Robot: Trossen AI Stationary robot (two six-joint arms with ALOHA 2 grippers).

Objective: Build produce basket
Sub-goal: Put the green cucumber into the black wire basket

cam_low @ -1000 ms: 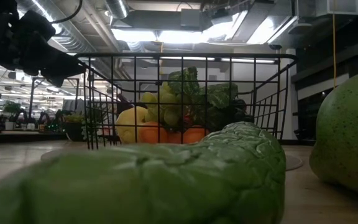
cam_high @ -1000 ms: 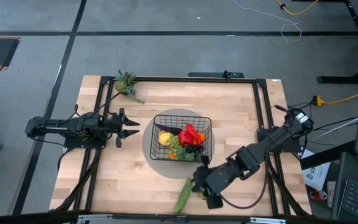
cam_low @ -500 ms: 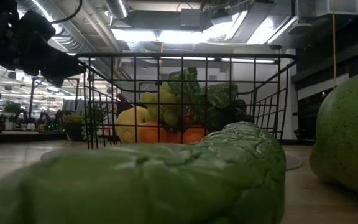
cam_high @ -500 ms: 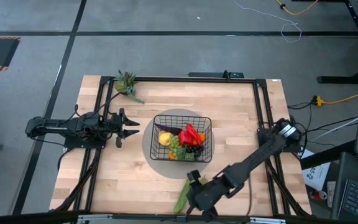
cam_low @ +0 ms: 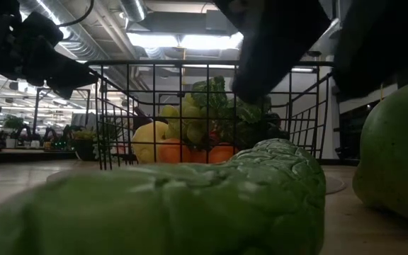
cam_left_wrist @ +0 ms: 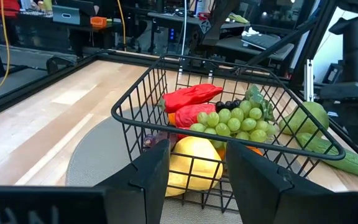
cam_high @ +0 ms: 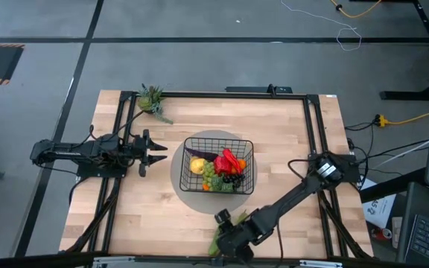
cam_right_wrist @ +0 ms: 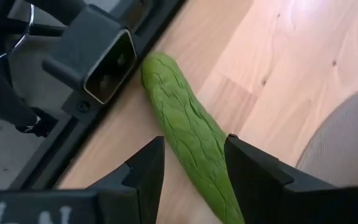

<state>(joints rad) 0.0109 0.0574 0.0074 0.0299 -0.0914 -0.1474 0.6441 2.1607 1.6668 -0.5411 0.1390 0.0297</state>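
While the left end effector [cam_high: 157,151] hangs spread and idle just beside the basket's [cam_high: 247,165] left side, the right end effector [cam_right_wrist: 188,163] sits low over the cucumber [cam_right_wrist: 190,132] at the desk's [cam_high: 147,216] near edge, fingers parted to either side of it (contact cannot be confirmed). Inside the basket, on a grey mat [cam_high: 179,177] at desk centre, lie a yellow fruit [cam_left_wrist: 194,160], green grapes [cam_left_wrist: 234,119] and red peppers [cam_left_wrist: 192,95]. A green pear [cam_left_wrist: 306,116] rests outside, near the cucumber.
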